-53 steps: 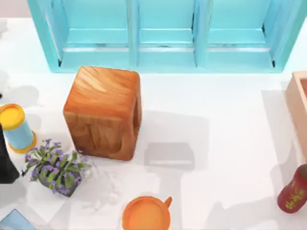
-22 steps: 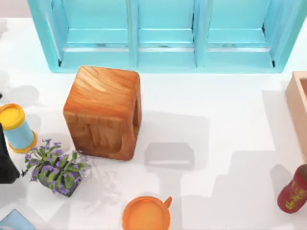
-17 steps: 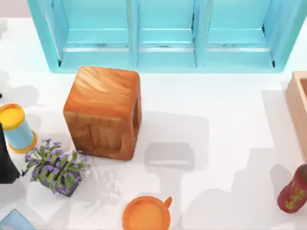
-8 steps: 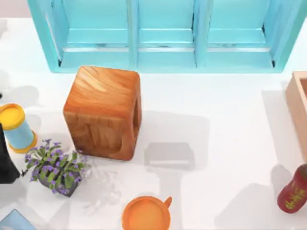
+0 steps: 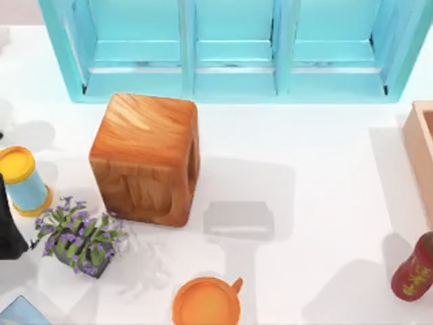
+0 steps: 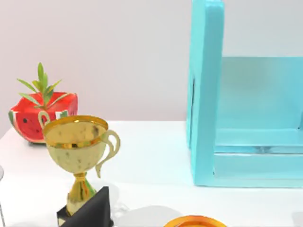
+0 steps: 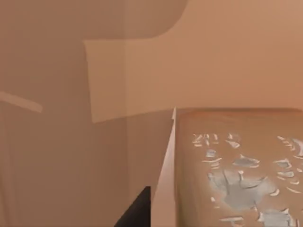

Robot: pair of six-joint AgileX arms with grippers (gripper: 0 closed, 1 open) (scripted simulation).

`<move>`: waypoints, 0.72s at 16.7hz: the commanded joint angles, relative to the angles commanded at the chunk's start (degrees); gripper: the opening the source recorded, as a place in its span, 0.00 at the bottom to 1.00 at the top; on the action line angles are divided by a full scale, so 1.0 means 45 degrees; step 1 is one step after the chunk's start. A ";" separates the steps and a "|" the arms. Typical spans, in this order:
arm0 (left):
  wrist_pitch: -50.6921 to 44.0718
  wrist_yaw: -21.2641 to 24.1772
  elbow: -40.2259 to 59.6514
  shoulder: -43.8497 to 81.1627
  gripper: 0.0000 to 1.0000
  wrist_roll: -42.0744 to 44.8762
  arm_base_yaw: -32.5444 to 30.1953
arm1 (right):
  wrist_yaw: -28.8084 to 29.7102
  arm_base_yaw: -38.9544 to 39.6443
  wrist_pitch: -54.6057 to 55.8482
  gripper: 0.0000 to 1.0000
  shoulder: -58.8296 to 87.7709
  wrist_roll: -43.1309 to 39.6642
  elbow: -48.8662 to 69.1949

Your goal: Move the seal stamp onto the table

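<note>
Stamp [image 7: 236,170], tan w/ pale grey marks, looks to sit inside the wooden box [image 7: 61,156], close to my right gripper [image 7: 136,210] in the wrist cam. Top cam adds the box at the table's [image 5: 318,156] right edge and the wooden cube [image 5: 145,159] left of centre. Left gripper [image 6: 90,210] is parked far left by a gold trophy [image 6: 78,149]. Can't tell either grip's state.

Top view looks straight down on the table [image 5: 318,149]. Left wrist view faces level, low, toward the shelf cabinet [image 6: 208,94], shared with top [image 5: 230,47]. Right wrist view sits very close, apparently inside a tan box [image 7: 94,156].
</note>
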 joint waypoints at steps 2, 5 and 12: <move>0.0000 0.0000 0.0000 0.0000 1.00 0.0000 0.0000 | 0.0000 0.0000 0.0000 0.40 0.0000 0.0000 0.0000; 0.0000 0.0000 0.0000 0.0000 1.00 0.0000 0.0000 | 0.0000 0.0000 0.0000 0.17 0.0000 0.0000 0.0000; 0.0000 0.0000 0.0000 0.0000 1.00 0.0000 0.0000 | 0.0000 0.0000 0.0000 0.00 0.0000 0.0000 0.0000</move>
